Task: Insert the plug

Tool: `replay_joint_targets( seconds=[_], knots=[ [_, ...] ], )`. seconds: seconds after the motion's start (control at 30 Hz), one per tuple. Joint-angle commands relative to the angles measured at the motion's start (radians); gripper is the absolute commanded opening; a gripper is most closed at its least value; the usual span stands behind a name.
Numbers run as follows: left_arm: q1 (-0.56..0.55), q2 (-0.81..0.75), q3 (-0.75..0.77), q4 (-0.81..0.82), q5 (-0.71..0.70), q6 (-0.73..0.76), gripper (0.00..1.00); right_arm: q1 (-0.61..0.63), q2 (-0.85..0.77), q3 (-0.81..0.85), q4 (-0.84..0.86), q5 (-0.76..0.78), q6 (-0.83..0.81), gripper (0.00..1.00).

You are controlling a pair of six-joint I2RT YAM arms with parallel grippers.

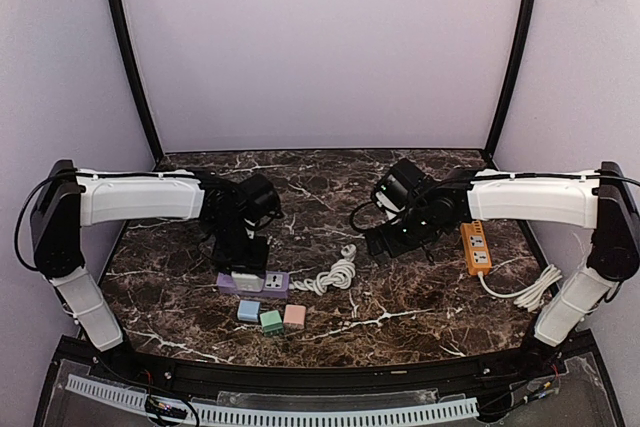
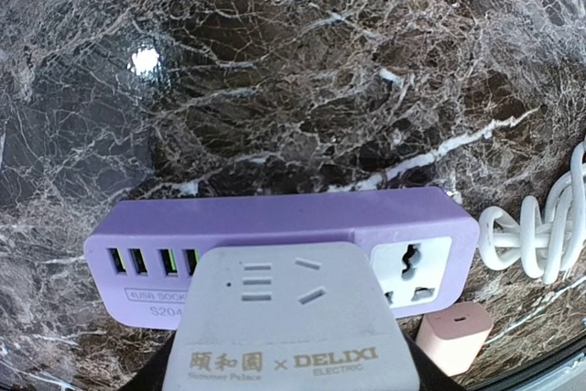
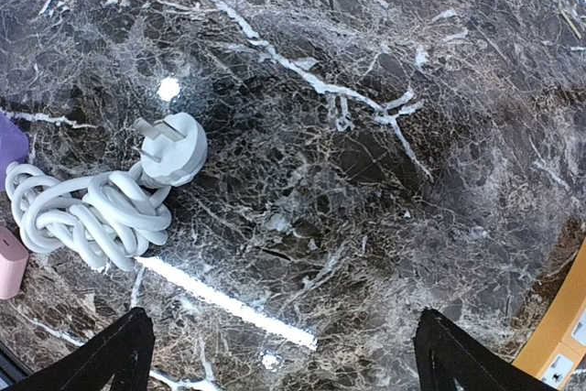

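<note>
While the left gripper point(image 1: 243, 265) clamps the white adapter plug point(image 2: 284, 318) on both sides, it sits over the purple power strip point(image 2: 275, 222), socket face up. The strip's long axis runs left-right, cord end rightward. The right gripper point(image 3: 288, 350) hangs wide open above the marble table point(image 3: 366, 135).

Far half of the marble table point(image 1: 330, 182) is lying bare: you are getting open passage there. The purple power strip point(image 1: 253, 283) is sitting near-left, its middle covered by the grey adapter point(image 2: 288, 322) your left gripper point(image 1: 243, 265) is clamping. The white coiled cable point(image 1: 336, 273) is crowding its right end, and three small blocks point(image 1: 270, 319) are boxing its near side. Your right gripper point(image 3: 284, 345) is hanging wide over bare marble, with the orange power strip point(image 1: 476, 246) bounding it on the right.
</note>
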State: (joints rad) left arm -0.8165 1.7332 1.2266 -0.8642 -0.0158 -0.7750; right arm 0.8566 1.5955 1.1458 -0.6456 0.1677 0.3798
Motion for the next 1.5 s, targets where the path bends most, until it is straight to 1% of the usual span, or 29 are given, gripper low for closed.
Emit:
replay_joint_targets(
  seconds=[0.0,0.07,0.2,0.27,0.4,0.47,0.6,0.87,1.0,1.17,1.3,1.47],
  knots=[
    [-0.004,0.108,-0.078,0.094,0.044,-0.044,0.01,-0.004,-0.002,0.0,-0.001,0.025,0.005,0.99],
    [-0.004,0.118,-0.058,0.081,0.033,0.011,0.01,-0.004,-0.001,-0.001,-0.001,0.028,0.0,0.99],
    [-0.004,0.152,-0.003,-0.01,-0.068,0.12,0.01,-0.004,-0.003,-0.003,0.0,0.036,-0.005,0.99],
    [-0.003,0.159,0.003,-0.023,-0.099,0.147,0.01,-0.004,-0.003,-0.003,0.001,0.04,-0.008,0.99],
    [-0.004,0.146,-0.034,0.069,-0.046,0.167,0.01,-0.004,-0.001,-0.003,0.001,0.048,-0.012,0.99],
    [-0.003,0.147,-0.034,0.09,-0.045,0.156,0.01,-0.004,-0.002,-0.001,0.001,0.05,-0.011,0.99],
    [0.011,0.163,0.024,0.074,-0.047,0.134,0.01,-0.005,-0.003,-0.003,0.001,0.056,-0.013,0.99],
    [0.096,0.242,0.219,0.026,-0.034,0.197,0.01,-0.004,0.004,0.005,0.001,0.054,-0.019,0.99],
    [0.111,0.268,0.26,0.0,-0.035,0.218,0.01,-0.005,0.0,-0.001,0.001,0.059,-0.019,0.99],
    [0.112,0.293,0.237,-0.003,-0.029,0.171,0.01,-0.006,-0.005,-0.004,0.0,0.063,-0.019,0.99],
    [0.112,0.295,0.18,0.042,0.005,0.107,0.01,-0.005,-0.002,-0.003,-0.001,0.063,-0.019,0.99],
    [0.115,0.308,0.096,0.101,0.011,0.025,0.01,-0.005,0.009,0.005,-0.007,0.055,-0.026,0.98]
  ],
)
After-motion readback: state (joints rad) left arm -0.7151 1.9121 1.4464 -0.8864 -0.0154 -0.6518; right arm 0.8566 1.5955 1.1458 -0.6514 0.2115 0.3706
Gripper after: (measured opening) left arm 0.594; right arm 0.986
